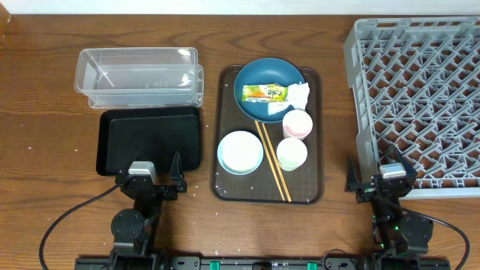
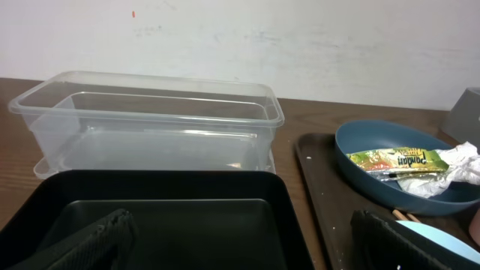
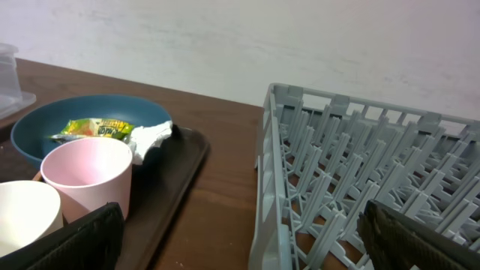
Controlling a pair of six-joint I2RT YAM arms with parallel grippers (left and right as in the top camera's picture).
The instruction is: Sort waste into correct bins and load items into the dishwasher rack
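Observation:
On the brown serving tray (image 1: 225,187) sit a large dark blue bowl (image 1: 259,75) holding a yellow-green wrapper (image 1: 265,92) and a white tissue (image 1: 298,94), a small light blue bowl (image 1: 240,152), a pink cup (image 1: 297,124), a pale cup (image 1: 292,154) and two chopsticks (image 1: 274,166). The clear tub (image 1: 139,75) and black tray (image 1: 150,139) lie at the left; the grey rack (image 1: 420,97) stands at the right. My left gripper (image 1: 148,178) is open over the black tray's near edge (image 2: 172,217). My right gripper (image 1: 379,178) is open at the rack's near left corner (image 3: 262,225). No rice grains show.
The wrapper (image 2: 395,160) and tissue (image 2: 450,169) in the blue bowl (image 2: 360,161) show in the left wrist view, to the right of the clear tub (image 2: 150,124). The right wrist view shows the pink cup (image 3: 88,180), pale cup (image 3: 26,217) and blue bowl (image 3: 45,127).

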